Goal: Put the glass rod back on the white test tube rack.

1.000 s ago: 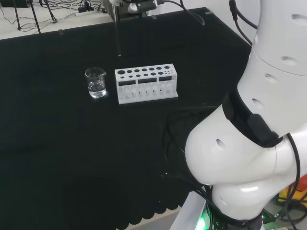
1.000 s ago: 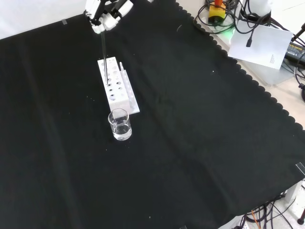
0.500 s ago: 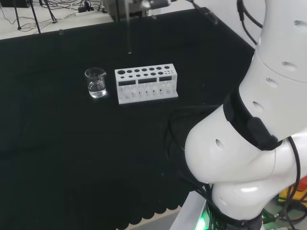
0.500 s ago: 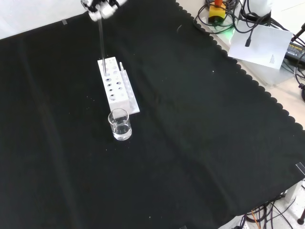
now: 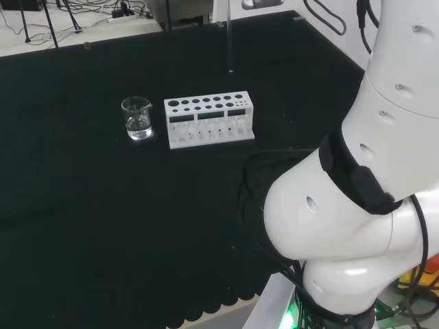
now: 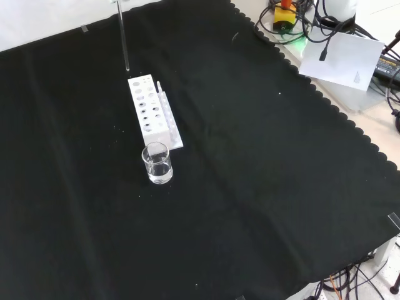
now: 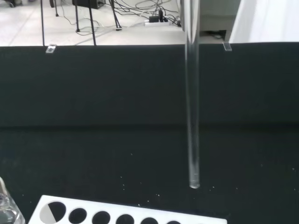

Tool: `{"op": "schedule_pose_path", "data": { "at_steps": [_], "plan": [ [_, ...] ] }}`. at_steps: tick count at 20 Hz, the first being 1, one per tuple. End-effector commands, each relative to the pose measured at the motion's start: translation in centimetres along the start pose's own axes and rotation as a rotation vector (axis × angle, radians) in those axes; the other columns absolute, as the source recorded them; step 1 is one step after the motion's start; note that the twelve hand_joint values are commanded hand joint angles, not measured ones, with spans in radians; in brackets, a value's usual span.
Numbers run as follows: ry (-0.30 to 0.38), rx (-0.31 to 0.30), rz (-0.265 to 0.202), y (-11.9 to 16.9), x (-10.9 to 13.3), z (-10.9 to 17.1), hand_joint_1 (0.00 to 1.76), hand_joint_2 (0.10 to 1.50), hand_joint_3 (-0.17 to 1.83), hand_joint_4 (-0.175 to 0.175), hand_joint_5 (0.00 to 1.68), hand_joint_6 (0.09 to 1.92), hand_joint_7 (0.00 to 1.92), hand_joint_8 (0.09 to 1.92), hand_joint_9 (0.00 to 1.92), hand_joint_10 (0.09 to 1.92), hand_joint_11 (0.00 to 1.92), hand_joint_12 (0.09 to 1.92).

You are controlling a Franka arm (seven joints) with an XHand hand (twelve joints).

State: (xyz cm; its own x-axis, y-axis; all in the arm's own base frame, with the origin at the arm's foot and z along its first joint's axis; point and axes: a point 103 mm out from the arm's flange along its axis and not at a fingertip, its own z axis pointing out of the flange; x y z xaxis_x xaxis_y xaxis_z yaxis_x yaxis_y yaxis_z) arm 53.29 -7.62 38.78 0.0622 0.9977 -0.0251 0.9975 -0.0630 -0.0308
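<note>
glass rod: upright in the air, lower tip above the cloth behind the rack's right half in the head view (upper end leaves the view's top)
rack: white, standing on the surface, holes on top
beaker: clear, just beside the rack's left end, a little liquid in it
robot hand: nearly closed, gripping the glass rod
</note>
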Motion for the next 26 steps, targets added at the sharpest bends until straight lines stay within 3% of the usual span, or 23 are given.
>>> {"op": "schedule_pose_path", "data": {
  "at_steps": [1,13,26],
  "plan": [
    [0.004,0.013,0.013,0.2,-0.3,1.0,1.37,1.19,0.0,-0.175,0.73,0.92,0.77,1.36,0.92,1.44,1.55,0.75],
    [0.009,0.054,-0.018,0.1,2.0,3.7,1.37,1.19,0.0,-0.175,0.73,0.92,0.77,1.36,0.92,1.44,1.55,0.76],
    [0.042,0.082,-0.009,0.2,1.4,5.9,1.37,1.19,0.0,-0.175,0.73,0.92,0.77,1.36,0.92,1.44,1.55,0.76]
  ]
}}
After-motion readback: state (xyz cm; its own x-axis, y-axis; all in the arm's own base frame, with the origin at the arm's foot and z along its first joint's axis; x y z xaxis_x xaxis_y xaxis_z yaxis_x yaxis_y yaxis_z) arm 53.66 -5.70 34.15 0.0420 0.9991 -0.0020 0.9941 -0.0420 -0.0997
